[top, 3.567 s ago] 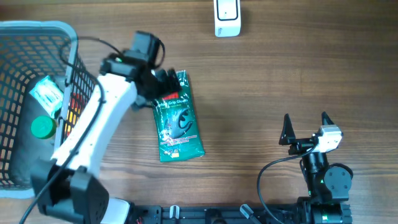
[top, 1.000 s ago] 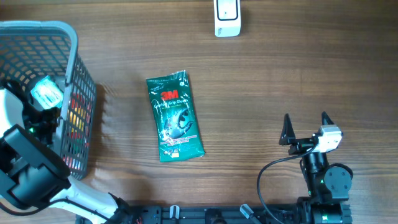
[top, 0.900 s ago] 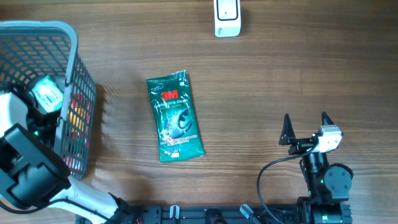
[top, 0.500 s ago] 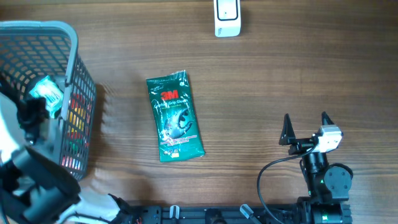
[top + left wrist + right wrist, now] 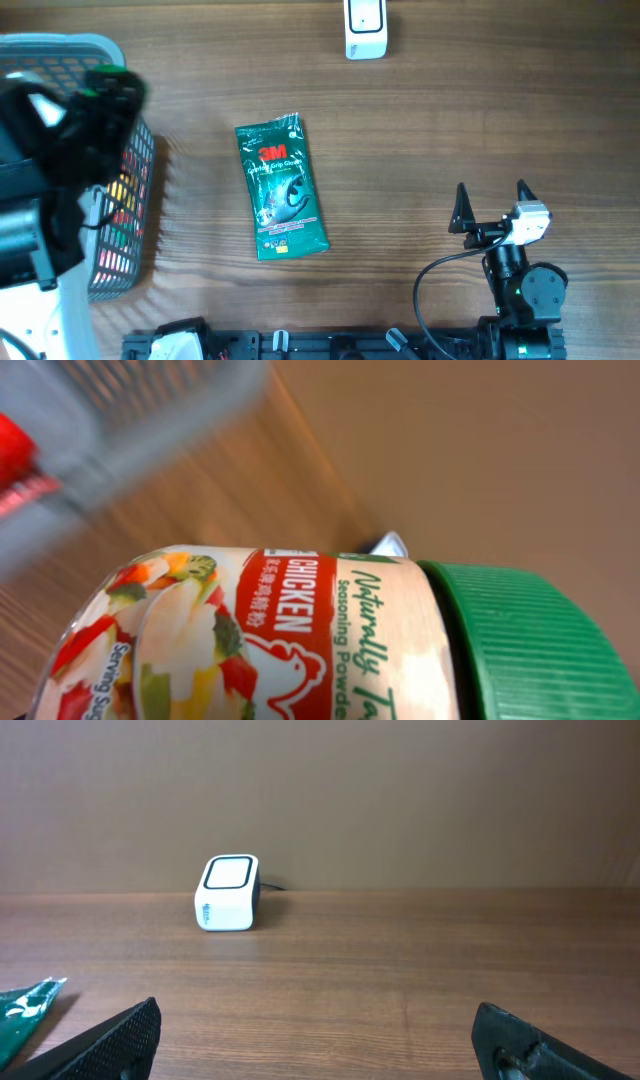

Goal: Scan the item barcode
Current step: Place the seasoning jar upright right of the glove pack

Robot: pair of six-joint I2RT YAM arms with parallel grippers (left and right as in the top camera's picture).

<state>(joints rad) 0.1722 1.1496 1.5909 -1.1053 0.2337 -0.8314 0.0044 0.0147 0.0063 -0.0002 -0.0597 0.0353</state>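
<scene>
A jar of chicken seasoning powder [image 5: 300,640] with a green ribbed lid [image 5: 540,650] fills the lower part of the left wrist view, lying sideways right at the jaws. My left gripper [image 5: 100,100] is shut on it, raised high over the basket's right wall; its fingers are hidden behind the jar. The white barcode scanner [image 5: 366,28] stands at the table's far edge, also in the right wrist view as the scanner [image 5: 227,893]. No barcode shows on the jar's visible face. My right gripper [image 5: 490,207] rests open and empty at the front right.
A grey mesh basket [image 5: 60,45] with several items stands at the left, blurred in the left wrist view as the basket [image 5: 120,410]. A green 3M packet [image 5: 281,190] lies flat mid-table, and its corner, the packet [image 5: 25,1005], shows at the right wrist view's left edge.
My left arm has risen out of the basket toward the camera with the jar in its jaws. The green packet, the scanner and the right arm have not moved.
</scene>
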